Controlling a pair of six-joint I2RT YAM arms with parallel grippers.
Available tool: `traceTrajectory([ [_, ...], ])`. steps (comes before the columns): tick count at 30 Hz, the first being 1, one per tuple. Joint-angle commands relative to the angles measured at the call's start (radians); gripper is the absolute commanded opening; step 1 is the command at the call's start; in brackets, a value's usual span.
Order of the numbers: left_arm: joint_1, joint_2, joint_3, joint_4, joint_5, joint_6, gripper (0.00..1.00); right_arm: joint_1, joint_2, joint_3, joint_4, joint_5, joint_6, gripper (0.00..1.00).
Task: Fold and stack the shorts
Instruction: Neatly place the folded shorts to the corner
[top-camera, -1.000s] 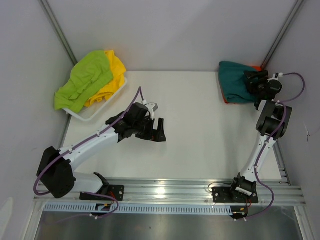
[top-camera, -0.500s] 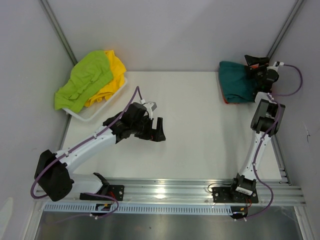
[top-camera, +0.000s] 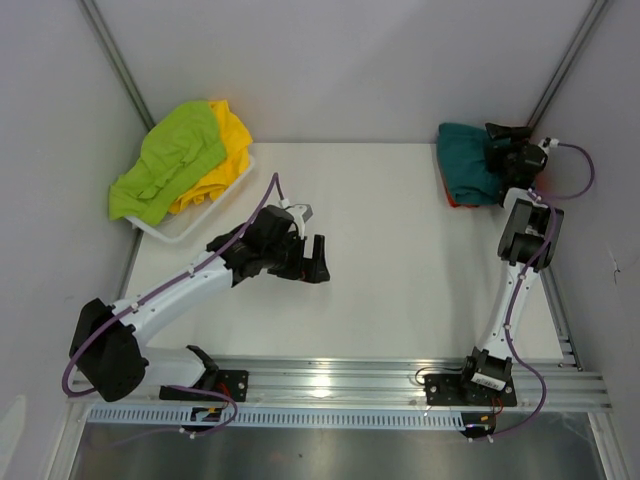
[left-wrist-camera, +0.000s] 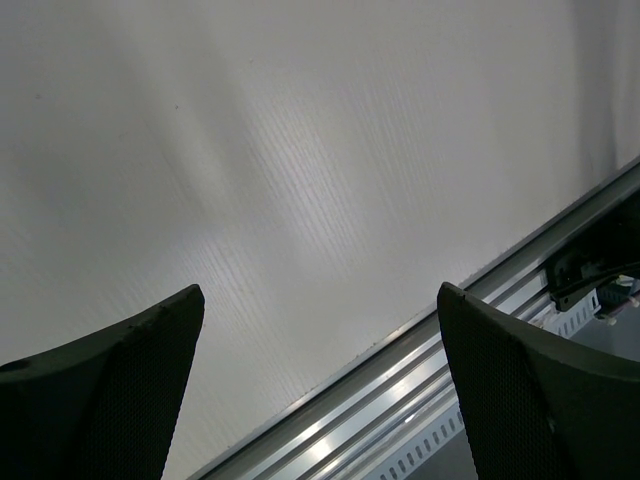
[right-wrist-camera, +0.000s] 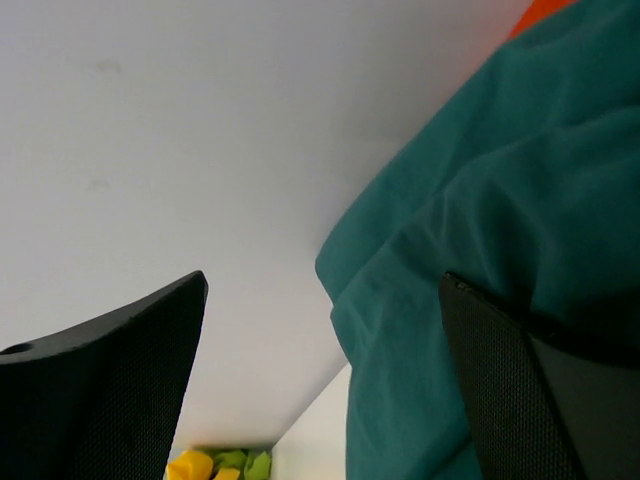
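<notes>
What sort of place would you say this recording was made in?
Probably a robotics lab test cell: a left arm and right arm bolted to an aluminium rail, a white table boxed in by plain grey panels, and lime green shorts heaped on a white basket.

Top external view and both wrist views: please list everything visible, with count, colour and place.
teal shorts: 1, teal, far right corner, on the orange shorts
orange shorts: 1, orange, under them, only an edge shows
lime shorts: 1, lime green, in the basket, far left
yellow shorts: 1, yellow, same basket, partly under lime shorts
basket: 1, white, far left corner
table: 1, white, under everything
rail: 1, silver, near edge
left arm, right arm: 2, white and black, bases on the rail
left end effector: 1, black, open, over bare table
right end effector: 1, black, open, at teal shorts
</notes>
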Motion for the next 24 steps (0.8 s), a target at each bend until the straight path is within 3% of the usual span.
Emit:
traceTrajectory([
  [1, 0.006, -0.018, 0.021, 0.005, -0.033, -0.007, 0.99, -0.003, -0.018, 0.106, -0.087, 0.007, -0.042, 0.99],
  [4, 0.006, -0.041, 0.024, 0.007, -0.048, -0.008, 0.99, -0.002, -0.107, 0.127, -0.116, -0.019, -0.083, 1.00],
  [8, 0.006, -0.107, 0.006, 0.022, -0.074, -0.019, 0.99, 0.010, -0.303, 0.026, -0.174, -0.052, -0.185, 1.00],
  [12, 0.006, -0.216, -0.025, 0.028, -0.149, -0.024, 0.99, 0.027, -0.570, -0.263, -0.192, -0.070, -0.275, 0.99],
  [17, 0.011, -0.394, -0.074, 0.036, -0.222, -0.012, 0.99, 0.067, -0.960, -0.536, -0.422, -0.073, -0.459, 1.00],
  [22, 0.014, -0.491, -0.118, 0.032, -0.272, -0.004, 0.99, 0.247, -1.285, -0.933, -0.504, 0.035, -0.611, 0.99],
  [24, 0.015, -0.520, -0.114, -0.007, -0.275, -0.002, 0.99, 0.311, -1.411, -1.010, -0.561, 0.075, -0.656, 0.99],
])
